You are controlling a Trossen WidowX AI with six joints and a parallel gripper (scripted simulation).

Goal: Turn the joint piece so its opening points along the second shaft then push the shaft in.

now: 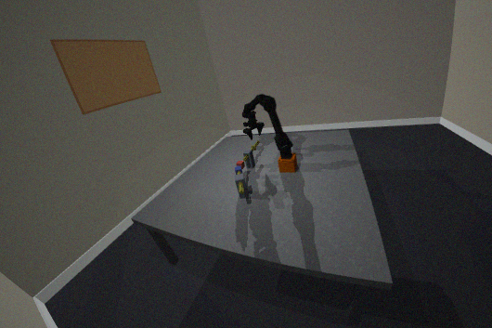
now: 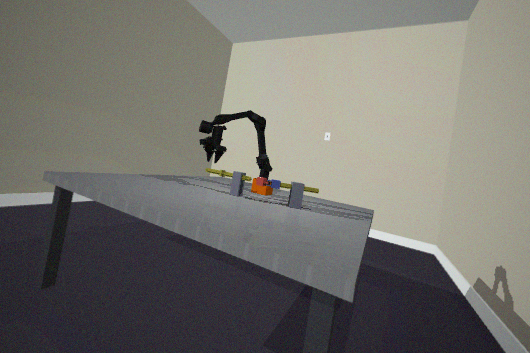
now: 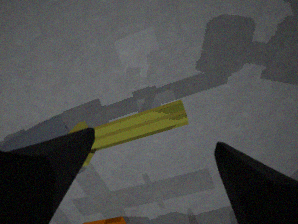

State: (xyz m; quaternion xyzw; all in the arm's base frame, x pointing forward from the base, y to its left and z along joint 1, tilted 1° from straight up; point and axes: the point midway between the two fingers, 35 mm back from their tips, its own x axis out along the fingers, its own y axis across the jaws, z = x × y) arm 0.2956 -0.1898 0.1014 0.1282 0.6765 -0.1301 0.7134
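Note:
My gripper [image 1: 253,134] [image 2: 214,156] [image 3: 155,141] is open and empty, and hangs above the table, touching nothing. In the wrist view, the free end of a yellow shaft [image 3: 140,125] [image 1: 254,146] [image 2: 220,172] lies on the table side below and between my fingers. This shaft runs through the far grey block [image 1: 250,159] [image 2: 238,183]. Past that block sit the red joint piece [image 1: 239,163] and a blue part [image 1: 238,169] [image 2: 276,183]. A second grey block [image 1: 240,187] [image 2: 296,195] stands nearer the front, with another yellow shaft end [image 2: 306,188] sticking out of it.
The arm's orange base [image 1: 287,164] [image 2: 262,186] stands on the grey table [image 1: 325,218] [image 2: 150,195] beside the blocks. The table's left edge runs close to the wall. An orange board [image 1: 107,72] hangs on the left wall.

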